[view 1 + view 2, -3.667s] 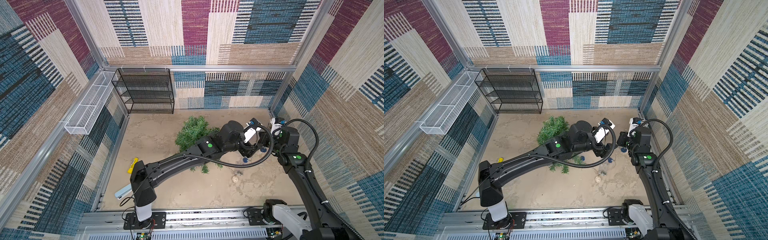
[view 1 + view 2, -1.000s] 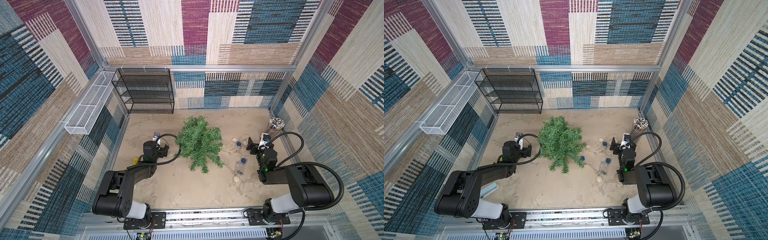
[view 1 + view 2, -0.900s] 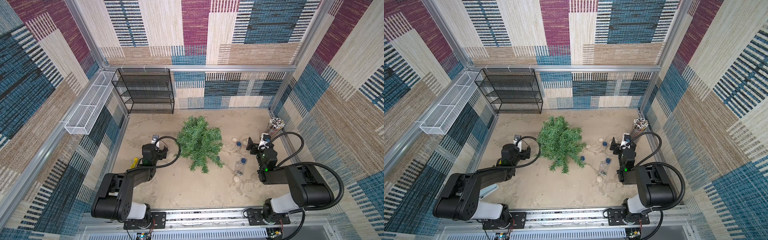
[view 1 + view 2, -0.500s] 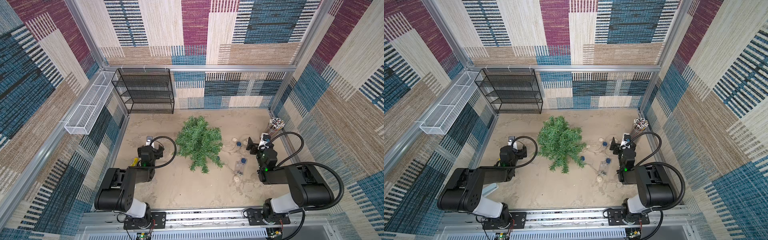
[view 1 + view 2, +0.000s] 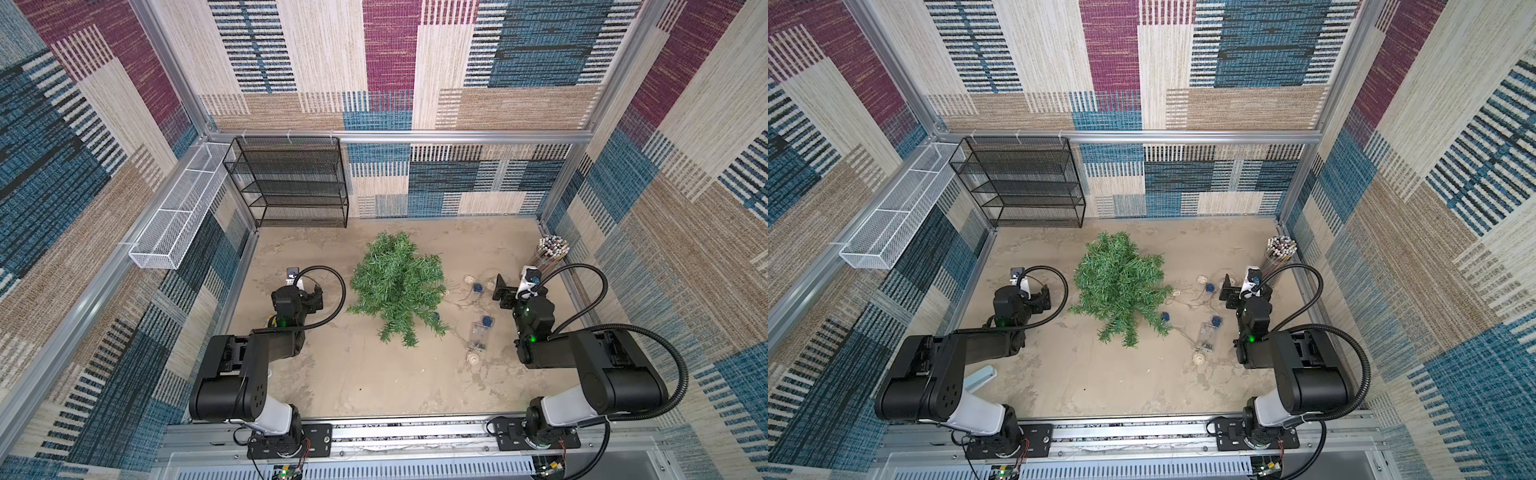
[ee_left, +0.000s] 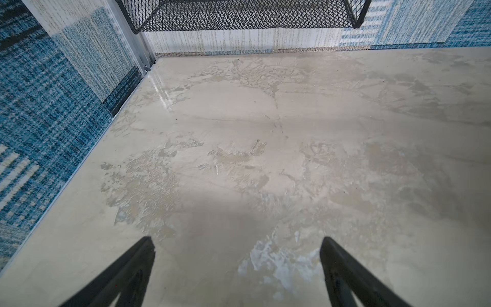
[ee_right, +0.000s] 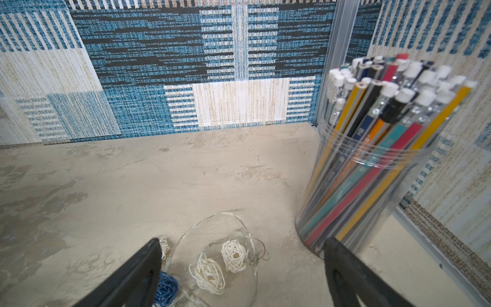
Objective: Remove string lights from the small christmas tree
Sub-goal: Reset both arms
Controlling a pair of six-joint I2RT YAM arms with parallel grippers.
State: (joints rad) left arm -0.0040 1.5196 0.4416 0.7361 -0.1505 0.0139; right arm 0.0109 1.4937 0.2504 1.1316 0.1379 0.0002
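Observation:
The small christmas tree [image 5: 397, 286] [image 5: 1119, 282], bushy and green, stands mid-table with neither gripper touching it. The string lights [image 5: 478, 332] [image 5: 1206, 332] lie on the table to its right: thin wire, blue and cream balls, a clear box. One blue ball [image 5: 1165, 317] rests against the tree's lower right branches. My right gripper [image 5: 519, 291] [image 5: 1246, 291] [image 7: 241, 247] hangs open over the far end of the wire, with cream balls [image 7: 233, 255] below it. My left gripper [image 5: 312, 296] [image 5: 1042, 300] [image 6: 237, 242] is open over bare table, left of the tree.
A clear cup of pens [image 5: 550, 251] [image 7: 372, 159] stands close to the right gripper at the right wall. A black mesh shelf [image 5: 291, 183] [image 6: 239, 13] fills the back left. A white wire basket [image 5: 174, 224] hangs on the left wall. A pale blue object [image 5: 980, 378] lies by the left arm's base.
Both arms reached over the tree's right side some seconds ago and have since folded back. In the last second the left gripper drew left, away from the tree. The right arm stayed still.

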